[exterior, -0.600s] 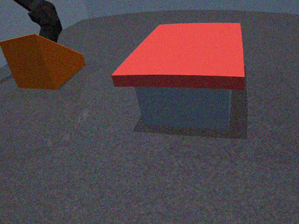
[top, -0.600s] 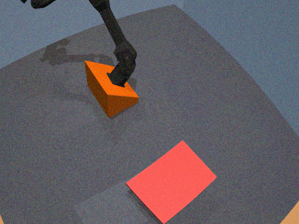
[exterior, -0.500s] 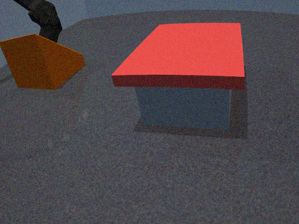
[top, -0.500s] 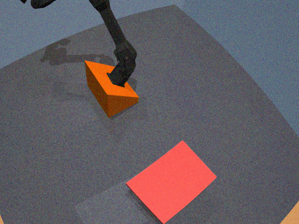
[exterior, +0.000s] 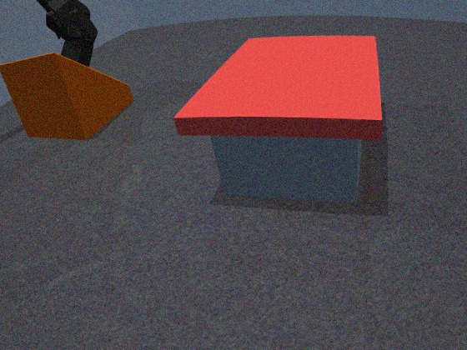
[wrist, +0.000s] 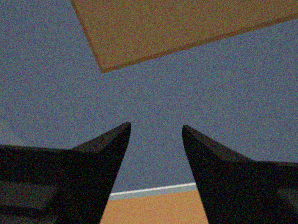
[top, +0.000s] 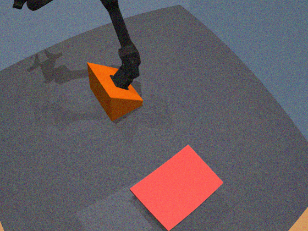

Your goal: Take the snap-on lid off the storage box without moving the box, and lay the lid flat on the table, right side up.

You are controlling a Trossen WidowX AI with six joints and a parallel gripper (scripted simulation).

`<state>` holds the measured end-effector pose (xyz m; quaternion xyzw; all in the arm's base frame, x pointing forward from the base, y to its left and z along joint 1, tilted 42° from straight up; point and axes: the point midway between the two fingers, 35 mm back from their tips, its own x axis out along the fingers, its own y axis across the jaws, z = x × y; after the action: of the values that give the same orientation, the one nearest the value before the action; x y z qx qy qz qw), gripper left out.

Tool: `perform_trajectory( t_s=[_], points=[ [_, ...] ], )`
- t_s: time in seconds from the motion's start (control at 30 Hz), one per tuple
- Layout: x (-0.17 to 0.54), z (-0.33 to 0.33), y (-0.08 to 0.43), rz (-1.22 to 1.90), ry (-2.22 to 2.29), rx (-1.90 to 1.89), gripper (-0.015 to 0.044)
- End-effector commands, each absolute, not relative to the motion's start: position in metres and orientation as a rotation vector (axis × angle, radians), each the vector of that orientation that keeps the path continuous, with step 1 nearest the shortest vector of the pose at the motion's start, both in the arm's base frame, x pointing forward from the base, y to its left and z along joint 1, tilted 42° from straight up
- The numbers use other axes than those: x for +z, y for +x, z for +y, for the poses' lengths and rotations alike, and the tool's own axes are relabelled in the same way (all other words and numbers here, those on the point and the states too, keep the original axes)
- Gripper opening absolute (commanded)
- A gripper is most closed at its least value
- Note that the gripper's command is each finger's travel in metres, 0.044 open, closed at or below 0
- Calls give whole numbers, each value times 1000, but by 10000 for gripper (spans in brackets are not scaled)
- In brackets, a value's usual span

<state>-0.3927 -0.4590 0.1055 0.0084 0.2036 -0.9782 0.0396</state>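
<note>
The flat red lid (top: 177,187) (exterior: 292,79) lies level on top of the blue-grey storage box (exterior: 288,167) and overhangs it. In the top view the lid hides the box. My gripper (top: 119,82) (wrist: 156,127) is partly open, with nothing between its fingertips in the wrist view. It is well away from the lid, up and left of it in the top view, at the picture's edge beyond an orange block. In the exterior view the fingertips are out of the picture. The lid and the box do not show in the wrist view.
The orange block (top: 103,80) (exterior: 46,100), with a sloping outline, stands on the dark grey table (top: 220,124) (exterior: 250,271) left of the box in the exterior view. A brown flat shape (wrist: 200,25) fills the top of the wrist view; I cannot tell what it is.
</note>
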Motion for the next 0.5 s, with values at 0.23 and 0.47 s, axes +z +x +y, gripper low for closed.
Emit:
perform_trajectory(
  t_s=[0.23,0.47],
  points=[
    [86,-549,-254,467,147,-2453,235],
    [70,-570,-168,411,274,-2173,235]
  ],
)
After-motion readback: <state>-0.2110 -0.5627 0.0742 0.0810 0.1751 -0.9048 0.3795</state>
